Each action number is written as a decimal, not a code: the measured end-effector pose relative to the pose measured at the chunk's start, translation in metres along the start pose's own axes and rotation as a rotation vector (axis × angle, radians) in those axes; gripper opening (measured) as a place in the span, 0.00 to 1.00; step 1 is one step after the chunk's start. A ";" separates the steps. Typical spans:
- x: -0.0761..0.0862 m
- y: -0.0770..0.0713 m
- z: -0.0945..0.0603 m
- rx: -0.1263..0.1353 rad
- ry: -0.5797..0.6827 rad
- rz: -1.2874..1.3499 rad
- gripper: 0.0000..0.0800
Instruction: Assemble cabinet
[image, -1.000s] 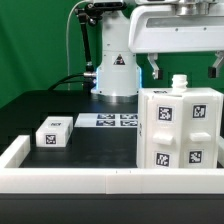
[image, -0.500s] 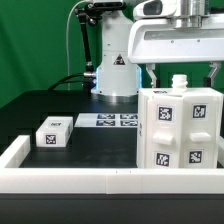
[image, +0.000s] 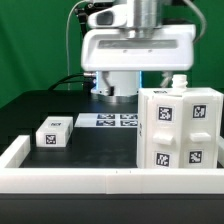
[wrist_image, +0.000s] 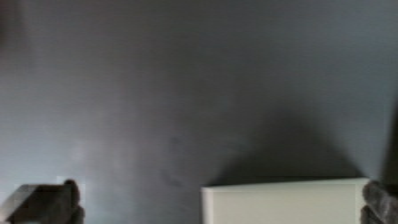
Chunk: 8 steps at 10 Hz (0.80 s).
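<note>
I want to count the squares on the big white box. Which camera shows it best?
The exterior view: the cabinet stands at the exterior view's right, tagged front facing the camera. The wrist view shows dark table and one white corner, maybe not the cabinet's.

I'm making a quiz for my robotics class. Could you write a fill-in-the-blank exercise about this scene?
1. The hand is ____, not shut, and holds nothing.
2. The small tagged block lies to the exterior view's ____ of the cabinet.
3. The marker board lies flat on the ____ table.
Missing words: open; left; black.
</note>
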<state>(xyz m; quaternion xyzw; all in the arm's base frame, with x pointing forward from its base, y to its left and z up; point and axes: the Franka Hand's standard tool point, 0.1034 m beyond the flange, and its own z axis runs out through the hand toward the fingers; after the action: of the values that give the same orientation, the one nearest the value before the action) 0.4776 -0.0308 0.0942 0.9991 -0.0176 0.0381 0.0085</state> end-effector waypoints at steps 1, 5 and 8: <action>0.000 0.009 0.002 -0.004 -0.003 0.004 1.00; -0.003 0.048 0.003 -0.017 -0.006 -0.010 1.00; -0.029 0.121 0.012 -0.017 -0.032 -0.073 1.00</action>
<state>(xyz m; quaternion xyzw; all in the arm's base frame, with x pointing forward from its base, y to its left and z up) 0.4455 -0.1513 0.0820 0.9994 0.0186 0.0217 0.0181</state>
